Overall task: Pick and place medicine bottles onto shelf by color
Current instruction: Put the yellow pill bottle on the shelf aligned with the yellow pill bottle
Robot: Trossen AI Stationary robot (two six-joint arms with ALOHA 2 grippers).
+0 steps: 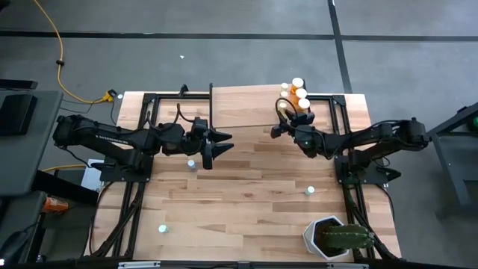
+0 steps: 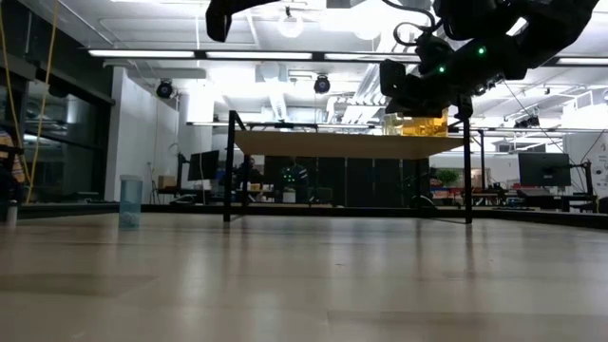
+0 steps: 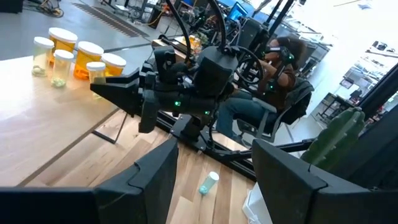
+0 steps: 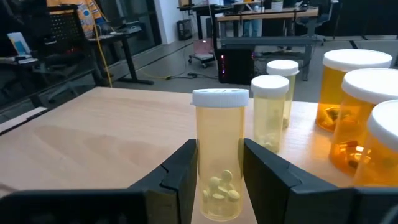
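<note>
Right gripper [image 4: 217, 180] fingers clamp a pale yellow bottle [image 4: 219, 155] upright above the shelf [image 1: 246, 112]; not yet seated. Fast release could tip it into neighbours. Left gripper [image 1: 224, 142] fingers apart, empty.

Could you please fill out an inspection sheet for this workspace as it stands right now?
Surface: striped wooden tabletop, no spills seen.
Job's things: shelf holds orange bottles at its right end; a yellowish bottle is held above it between the right gripper's fingers; loose bottles on the table.
Clutter: white pot with green plant at the near right corner.
Grippers: right gripper closed on the yellowish bottle; left gripper open, empty, above the table.
Cables: yellow cable on the floor.
Surroundings: seated person beyond the table.
</note>
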